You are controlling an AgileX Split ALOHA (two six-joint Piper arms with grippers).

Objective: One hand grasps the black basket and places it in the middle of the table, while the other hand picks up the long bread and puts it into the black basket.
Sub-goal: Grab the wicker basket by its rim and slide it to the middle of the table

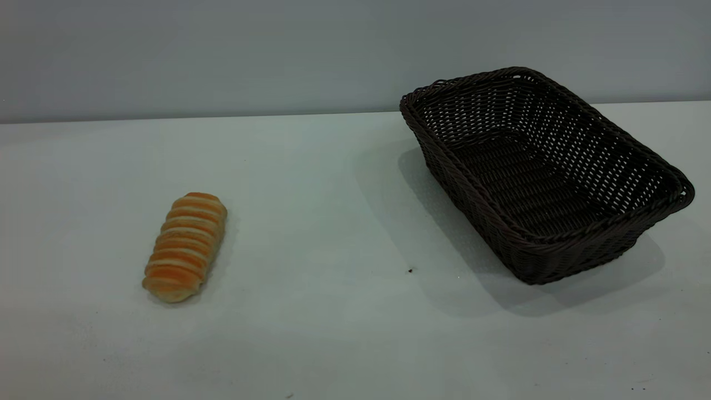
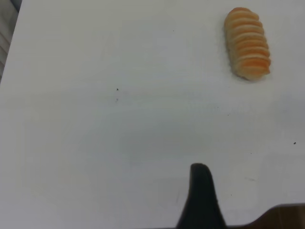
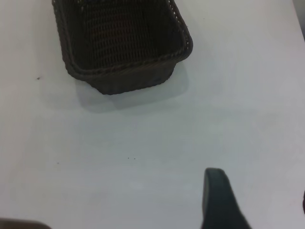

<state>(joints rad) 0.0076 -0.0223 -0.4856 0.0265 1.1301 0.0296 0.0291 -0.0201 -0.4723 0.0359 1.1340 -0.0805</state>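
Note:
The long bread (image 1: pixel 186 247) lies on the white table (image 1: pixel 333 211) at the left, apart from everything. The black basket (image 1: pixel 577 253) stands empty at the right rear, set at an angle. Neither gripper shows in the exterior view. In the left wrist view the left gripper (image 2: pixel 250 193) hangs over bare table with the bread (image 2: pixel 248 43) well ahead of it; one dark finger (image 2: pixel 201 191) shows. In the right wrist view the right gripper (image 3: pixel 259 193) is open and empty over bare table, short of the basket (image 3: pixel 128 81); one finger (image 3: pixel 217 198) shows plainly.
A grey wall runs behind the table's far edge. A few tiny dark specks (image 1: pixel 410 270) dot the tabletop. Broad bare table lies between the bread and the basket.

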